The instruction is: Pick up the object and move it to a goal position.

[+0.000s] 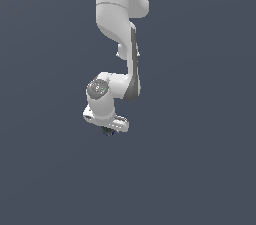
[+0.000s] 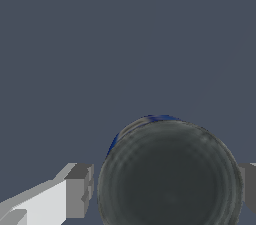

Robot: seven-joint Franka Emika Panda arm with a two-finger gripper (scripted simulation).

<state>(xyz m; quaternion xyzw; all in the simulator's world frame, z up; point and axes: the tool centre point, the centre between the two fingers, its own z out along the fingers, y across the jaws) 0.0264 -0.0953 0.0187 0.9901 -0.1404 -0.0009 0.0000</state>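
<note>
Hanging from the white Panda arm (image 1: 117, 24) over plain slate-grey ground (image 1: 200, 169), gripper (image 2: 165, 189) pointing down. Sitting between the grey fingertips (image 2: 80, 189), dark round puck (image 2: 167, 174) filling the gap in the wrist view, blue rim showing at its far edge. Standing just beside each flank, jaws spread; contact impossible to confirm. Peeking out under the hand in the exterior view, puck (image 1: 107, 130) barely visible.

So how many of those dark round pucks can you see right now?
1. The puck sits between the fingers of the tool, filling the wrist view; in the exterior view it barely shows beneath the arm. None elsewhere.
</note>
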